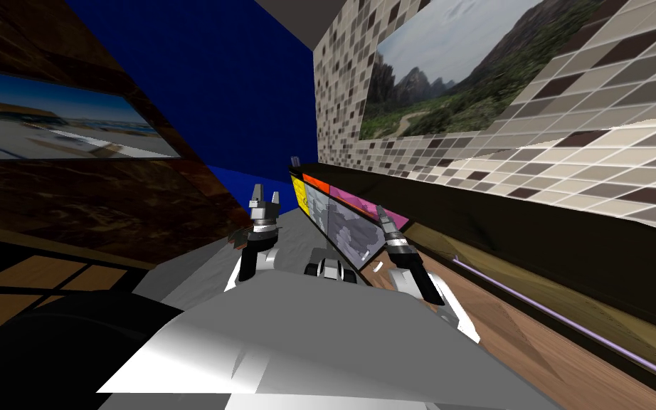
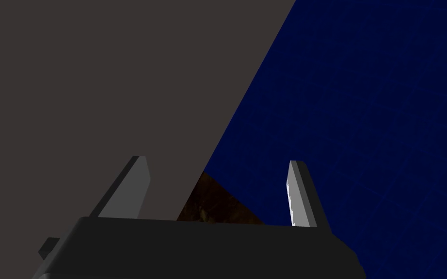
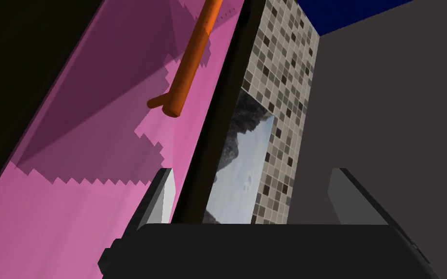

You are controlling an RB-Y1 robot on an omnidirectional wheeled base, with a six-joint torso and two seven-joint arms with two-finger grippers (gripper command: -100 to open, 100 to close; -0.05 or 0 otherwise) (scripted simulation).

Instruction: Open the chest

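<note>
The chest (image 1: 326,213) stood long and low against the tiled wall (image 1: 462,156), just ahead of the right gripper (image 3: 252,174). It had a dark top (image 1: 419,199) and fronts in many colours. There was a yellow front (image 1: 298,191) and an orange front (image 1: 316,180) at the far end. There were grey fronts (image 1: 351,238) lower down, and a pink front (image 3: 96,145) nearest the gripper.

The right gripper was let go and wide, and it held nothing. Its two fingers (image 3: 162,198) stood far apart and pointed up along the pink front. One finger was right beside the pink front, but I could not tell if it touched. The dark edge of the chest's top showed between the two fingers, close to the finger by the pink front.

An orange handle (image 3: 188,63) was on the pink front. It was a round bar, held off the front by a short peg at its near end. It was well ahead of the fingertips, off to the pink side, and not between the fingers. Its shadow fell on the pink front.

The left gripper (image 2: 218,161) was off to the left of the right gripper, apart from it, and it pointed up. Its fingers were spread wide too, with nothing between them.
</note>
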